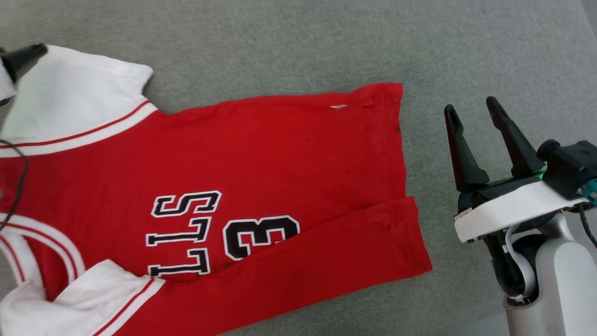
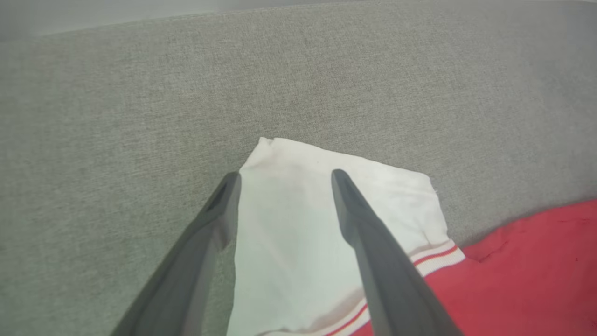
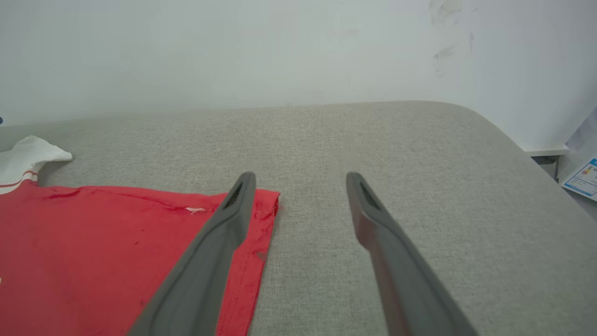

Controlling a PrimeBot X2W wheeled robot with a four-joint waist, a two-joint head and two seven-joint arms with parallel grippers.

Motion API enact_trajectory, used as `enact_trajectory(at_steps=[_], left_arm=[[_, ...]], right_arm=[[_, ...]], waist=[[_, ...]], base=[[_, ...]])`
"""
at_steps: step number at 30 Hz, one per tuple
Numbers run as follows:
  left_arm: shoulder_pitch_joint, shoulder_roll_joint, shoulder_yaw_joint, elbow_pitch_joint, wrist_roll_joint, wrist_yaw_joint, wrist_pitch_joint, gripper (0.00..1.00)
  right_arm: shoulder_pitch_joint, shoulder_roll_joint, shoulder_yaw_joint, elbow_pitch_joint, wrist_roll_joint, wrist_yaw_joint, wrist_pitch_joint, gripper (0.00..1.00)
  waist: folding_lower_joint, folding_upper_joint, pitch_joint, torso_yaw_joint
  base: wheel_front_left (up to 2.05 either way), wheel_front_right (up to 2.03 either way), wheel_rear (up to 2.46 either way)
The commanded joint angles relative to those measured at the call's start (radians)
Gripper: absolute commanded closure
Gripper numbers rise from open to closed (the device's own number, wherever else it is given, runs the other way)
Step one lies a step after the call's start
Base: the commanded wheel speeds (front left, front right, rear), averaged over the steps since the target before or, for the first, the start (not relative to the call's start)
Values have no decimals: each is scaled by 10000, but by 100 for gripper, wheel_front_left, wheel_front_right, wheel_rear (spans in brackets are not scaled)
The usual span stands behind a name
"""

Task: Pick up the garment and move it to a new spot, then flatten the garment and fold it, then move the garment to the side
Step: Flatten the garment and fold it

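My right jaws stand wide apart, empty, right fingers pointing up and a bit left, white wrist and pale forearm below. My left jaws spread wide too, left fingers gripping nothing.

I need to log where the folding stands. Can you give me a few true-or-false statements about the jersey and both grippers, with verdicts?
1. The right gripper is open and holds nothing. True.
2. The garment lies in a crumpled heap. False: it is spread out on the grey fabric surface, with one long edge folded over the body.
3. The left gripper has its fingers over a white sleeve. True.
4. The right gripper is clamped on cloth. False: it stands open, apart from the red hem.
5. The lettering is yellow. False: it is black, outlined in white.
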Motion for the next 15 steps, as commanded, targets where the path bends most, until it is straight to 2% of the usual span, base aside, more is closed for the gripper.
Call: enact_trajectory(at_steps=[1,6,9,10,11,12,15], left_arm=[[-98,184,-7,100,-44,75,316,0],[6,518,-74,445,-303,359,1326,0],[457,330,-268,640,-499,554,1799,0],[615,192,-287,696,-631,635,1896,25],[761,79,-313,716,-700,684,1944,67],[873,-8,-327,726,-767,720,1972,100],[993,-204,-208,688,-789,756,1500,100]], right_arm=[[-144,76,36,-68,62,-3,-101,0],[-6,82,142,-34,297,-3,-185,0],[59,81,144,64,389,-3,-220,0],[63,81,122,99,426,-3,-211,0],[59,82,120,133,452,-3,-187,0],[37,81,122,159,485,-3,-180,0],[-34,81,104,264,581,-3,-72,0]], waist=[[-2,0,500,-457],[-2,0,921,-676],[-2,0,990,-711],[-2,0,1007,-712],[-2,0,1012,-711],[-2,0,1002,-706],[-2,0,927,-641]], base=[[0,0,0],[0,0,0],[0,0,0],[0,0,0],[0,0,0],[0,0,0],[0,0,0]])
